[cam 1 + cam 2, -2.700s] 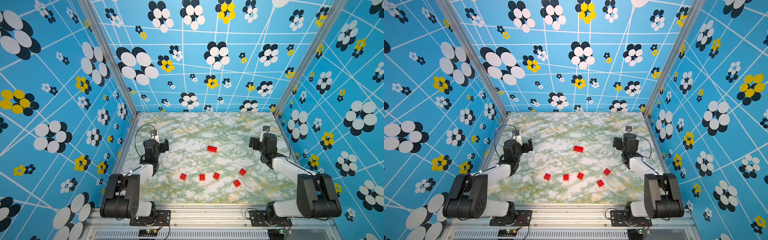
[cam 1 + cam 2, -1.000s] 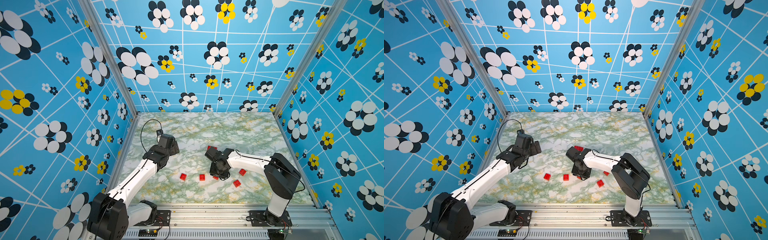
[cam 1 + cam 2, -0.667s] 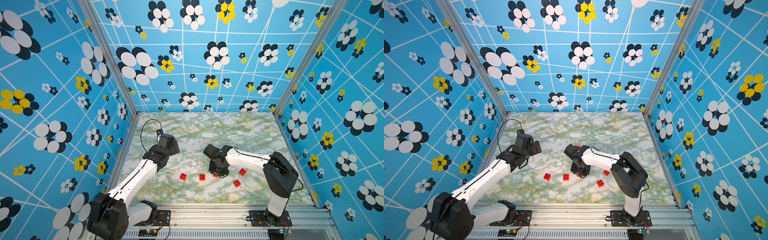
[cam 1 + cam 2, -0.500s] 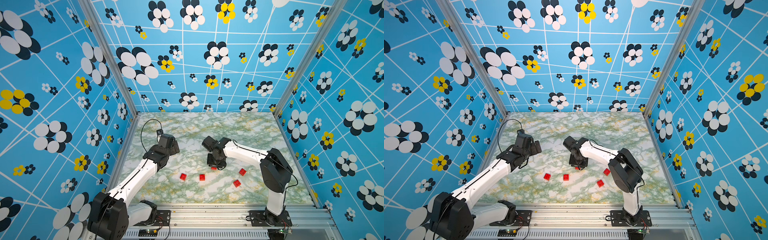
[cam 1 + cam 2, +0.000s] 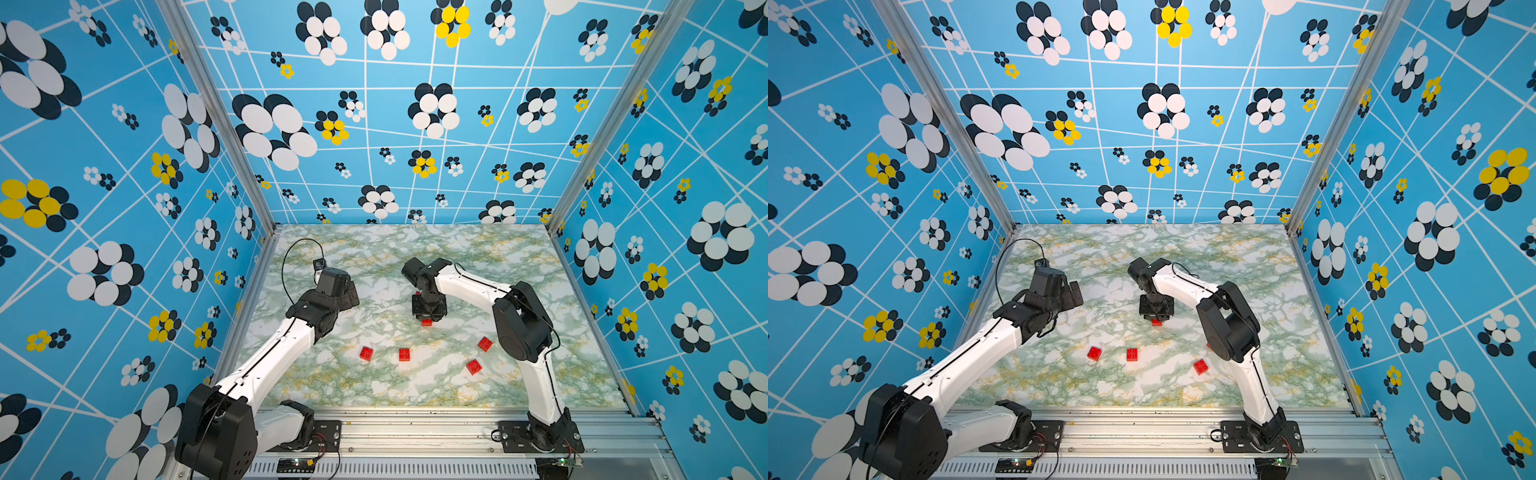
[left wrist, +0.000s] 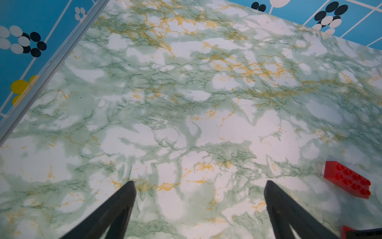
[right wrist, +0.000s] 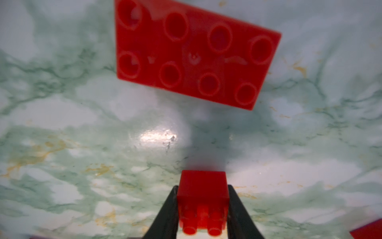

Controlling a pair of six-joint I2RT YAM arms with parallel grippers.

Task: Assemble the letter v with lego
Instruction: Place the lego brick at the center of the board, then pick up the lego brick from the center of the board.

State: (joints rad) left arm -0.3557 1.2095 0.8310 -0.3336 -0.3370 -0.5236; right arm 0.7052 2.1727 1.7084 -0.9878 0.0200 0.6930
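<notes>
- Right wrist view: the right gripper [image 7: 203, 187] is clamped on a short red brick [image 7: 203, 192], with one finger against each side.
- A long eight-stud red brick [image 7: 192, 51] lies flat, studs up, on the marble tabletop [image 7: 82, 124] just beyond the held one.
- In both top views this grip sits near the tabletop's middle.
- Four short bricks lie apart toward the front edge: outer left brick [image 5: 366, 353], inner left brick [image 5: 404, 354], rear right brick [image 5: 484, 343], front right brick [image 5: 473, 366].
- The left gripper [image 6: 200, 182] is spread wide, gripping nothing, over bare marble on the tabletop's left half.
</notes>
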